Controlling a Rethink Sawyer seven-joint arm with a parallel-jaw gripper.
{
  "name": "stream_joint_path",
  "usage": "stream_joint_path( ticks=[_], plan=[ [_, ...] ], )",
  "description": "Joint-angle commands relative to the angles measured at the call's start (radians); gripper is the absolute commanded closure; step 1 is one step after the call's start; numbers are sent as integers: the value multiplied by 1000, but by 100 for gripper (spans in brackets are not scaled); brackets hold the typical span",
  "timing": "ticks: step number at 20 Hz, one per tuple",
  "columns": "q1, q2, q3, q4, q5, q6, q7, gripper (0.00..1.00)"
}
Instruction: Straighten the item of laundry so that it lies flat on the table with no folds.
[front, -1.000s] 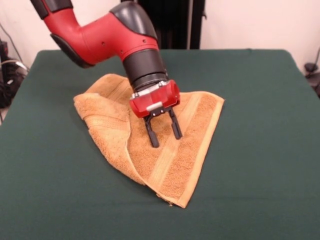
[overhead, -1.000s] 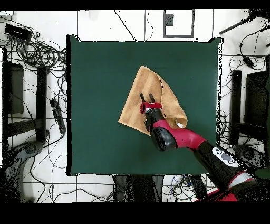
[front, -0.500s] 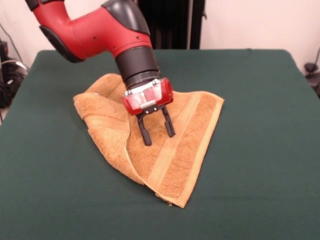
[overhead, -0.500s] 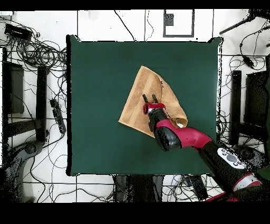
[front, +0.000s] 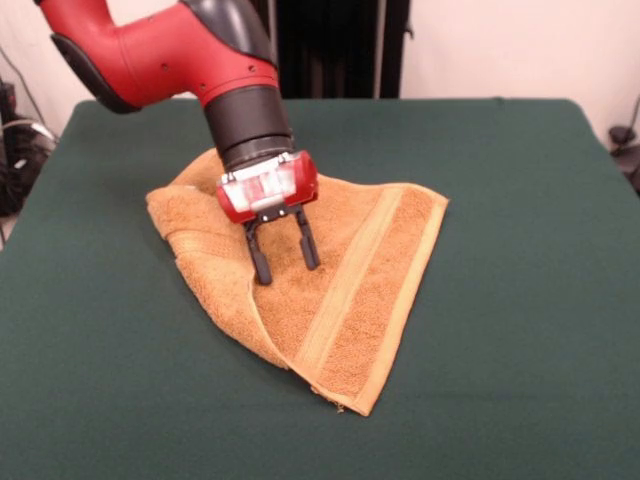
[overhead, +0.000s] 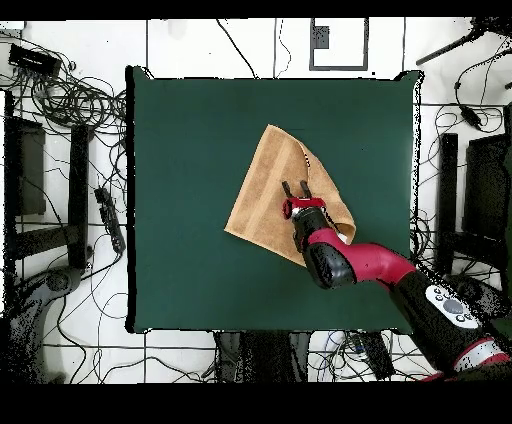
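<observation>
The item of laundry (front: 370, 300), an orange-tan towel, lies near the middle of the table (front: 520, 300) in a rough triangle. Its left part is doubled over in a thick fold (front: 200, 250). A paler band (front: 345, 285) runs diagonally across the flat upper layer. My gripper (front: 287, 270) is open and points down over the towel, close to the edge of the fold, with nothing between its fingers. From overhead, the gripper (overhead: 296, 187) sits over the right half of the towel (overhead: 262, 200). The arm hides part of the towel's lower right corner there.
The green table (overhead: 190, 150) stretches well beyond the towel on every side. Cables (overhead: 70, 100) and dark stands (overhead: 78, 190) lie on the floor round the table.
The gripper, still open, has slid across the towel toward the folded side, leftward in the front view. The towel has not moved.
</observation>
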Motion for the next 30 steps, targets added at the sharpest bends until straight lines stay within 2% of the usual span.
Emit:
stream_joint_path(
  ticks=[1,8,18,26,30],
  plan=[
    [68,2,-56,-99,-51,85,52,0],
    [218,49,-279,-250,-2,-77,-18,0],
    [339,41,-453,-319,27,-166,-73,0],
    [381,25,-488,-349,-70,-165,-35,0],
    [421,17,-533,-357,-53,-190,-55,0]
  ],
)
